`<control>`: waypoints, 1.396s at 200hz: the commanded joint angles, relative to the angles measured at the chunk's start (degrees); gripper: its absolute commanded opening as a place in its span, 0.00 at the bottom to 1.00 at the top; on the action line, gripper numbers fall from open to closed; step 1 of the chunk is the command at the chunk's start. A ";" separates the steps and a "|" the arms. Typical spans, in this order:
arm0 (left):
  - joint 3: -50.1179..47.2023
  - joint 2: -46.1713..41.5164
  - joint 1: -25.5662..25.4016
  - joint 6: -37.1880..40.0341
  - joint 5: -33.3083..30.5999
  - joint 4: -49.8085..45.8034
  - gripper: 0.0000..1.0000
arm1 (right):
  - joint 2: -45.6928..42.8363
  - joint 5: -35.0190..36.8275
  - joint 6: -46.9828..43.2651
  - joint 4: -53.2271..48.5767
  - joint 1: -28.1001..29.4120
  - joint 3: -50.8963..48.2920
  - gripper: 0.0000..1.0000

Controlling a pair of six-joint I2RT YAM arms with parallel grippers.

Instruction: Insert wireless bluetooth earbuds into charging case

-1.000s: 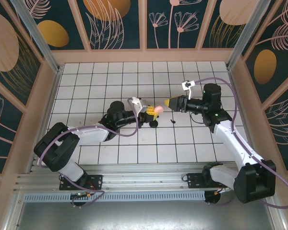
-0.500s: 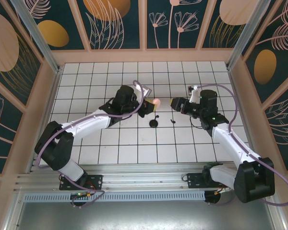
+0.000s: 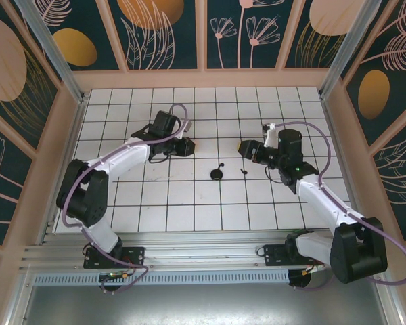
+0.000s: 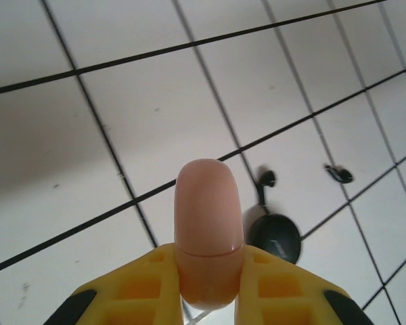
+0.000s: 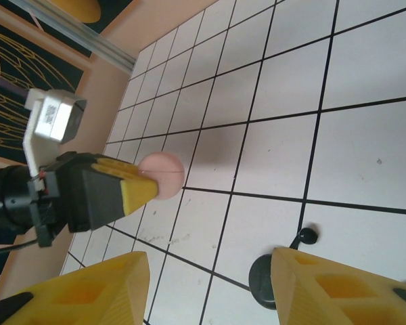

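Left end effector [image 4: 206, 265] was clamped on the pink charging case [image 4: 208, 217] above the desk [image 4: 122, 101]; right end effector [image 5: 210, 263] hung partly open, holding nothing, near a black disc [image 5: 260, 284].

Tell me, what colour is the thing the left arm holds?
The case is pale pink, clearest in left wrist view.

The top external camera sits high above and behind the arm bases, looking down from afar on the whole white, black-gridded tile tabletop [image 3: 210, 203]. The left wrist camera sits close behind the left gripper [image 4: 208, 261] and faces low across the tiles, very near the pale-pink rounded plastic case [image 4: 208, 217] in its jaws. The right wrist camera looks past the right gripper [image 5: 210, 264] toward that same case. All three views share the small black round disc [image 3: 217, 175].
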 commanded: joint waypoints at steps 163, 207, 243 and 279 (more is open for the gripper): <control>10.92 16.82 13.76 3.97 7.89 -13.43 0.21 | 8.22 0.31 -0.41 4.50 5.40 2.78 0.49; 11.19 18.46 13.75 1.80 13.66 -10.27 0.21 | 9.50 0.22 -0.15 4.90 5.80 3.34 0.50; 11.87 20.38 13.79 0.86 16.18 -9.46 0.24 | 9.62 0.70 -0.01 4.72 6.01 3.44 0.49; 11.75 20.28 13.75 0.58 14.82 -9.33 0.33 | 8.77 1.60 -0.30 4.34 6.04 3.52 0.49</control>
